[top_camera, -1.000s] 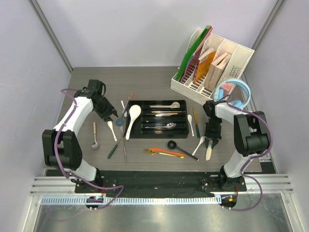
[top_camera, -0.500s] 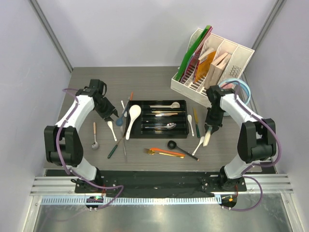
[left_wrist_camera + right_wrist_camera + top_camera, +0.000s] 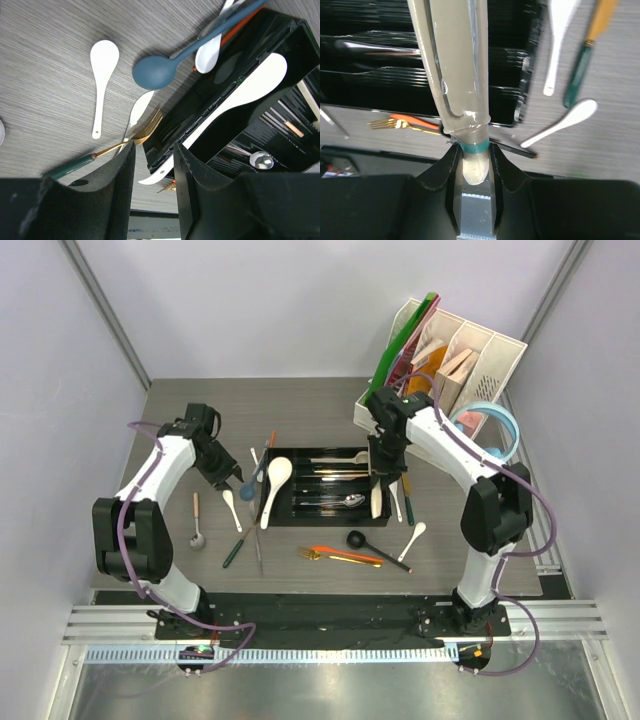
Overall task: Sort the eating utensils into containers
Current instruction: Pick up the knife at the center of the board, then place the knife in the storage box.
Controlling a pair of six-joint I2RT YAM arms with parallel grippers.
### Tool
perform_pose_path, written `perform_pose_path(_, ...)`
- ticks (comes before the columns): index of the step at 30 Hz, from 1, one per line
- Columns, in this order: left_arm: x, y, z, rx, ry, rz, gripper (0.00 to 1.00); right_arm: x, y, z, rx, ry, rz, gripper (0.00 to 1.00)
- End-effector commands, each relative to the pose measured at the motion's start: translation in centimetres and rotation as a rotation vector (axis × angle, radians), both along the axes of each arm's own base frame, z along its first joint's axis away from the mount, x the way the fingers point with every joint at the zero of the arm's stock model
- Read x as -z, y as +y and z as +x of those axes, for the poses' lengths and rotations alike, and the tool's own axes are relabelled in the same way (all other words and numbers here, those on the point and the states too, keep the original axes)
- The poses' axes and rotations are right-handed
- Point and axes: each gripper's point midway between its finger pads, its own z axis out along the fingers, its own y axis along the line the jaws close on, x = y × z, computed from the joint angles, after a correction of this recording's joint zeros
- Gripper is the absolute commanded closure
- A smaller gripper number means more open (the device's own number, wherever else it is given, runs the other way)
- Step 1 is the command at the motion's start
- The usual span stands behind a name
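One cream utensil point(image 3: 452, 65), pinched tight in my right tool point(image 3: 470, 165), now hangs over the right end of the one black tray point(image 3: 325, 523), carried in from the table's point(image 3: 300, 410) right edge. My left tool point(image 3: 154, 165) stays half open and empty at the tray's left end.

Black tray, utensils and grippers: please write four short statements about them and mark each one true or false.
1. The right gripper holds a beige utensil above the black tray. True.
2. The light-blue headphones lie inside the tray. False: they rest beside the white organiser.
3. A large white spoon lies partly in the tray's left end. True.
4. The left gripper grips the blue spoon. False: its jaws are open, and the spoon lies on the table.
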Motion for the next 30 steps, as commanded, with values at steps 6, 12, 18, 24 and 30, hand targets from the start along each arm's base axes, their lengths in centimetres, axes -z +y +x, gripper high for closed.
perform_pose_path(6,-1.1,2.6,-0.3,-0.094,-0.041,0.056,0.63,-1.0,2.2,2.7,-0.146,-0.016,-0.039,0.99)
perform_pose_path(12,-0.9,2.6,-0.5,-0.092,-0.027,0.053,0.63,-3.3,6.1,6.0,-0.017,-0.051,0.093,0.99)
perform_pose_path(18,-0.6,2.9,-1.0,-0.078,-0.019,0.073,0.64,-3.6,6.1,7.1,0.101,0.059,0.218,0.99)
perform_pose_path(24,0.6,2.8,-1.5,-0.072,-0.012,0.053,0.64,-3.8,5.7,4.5,-0.003,0.063,0.108,0.99)
perform_pose_path(30,1.3,2.1,-1.0,-0.046,-0.001,0.013,0.65,-6.0,8.2,3.3,0.136,0.121,0.277,0.99)
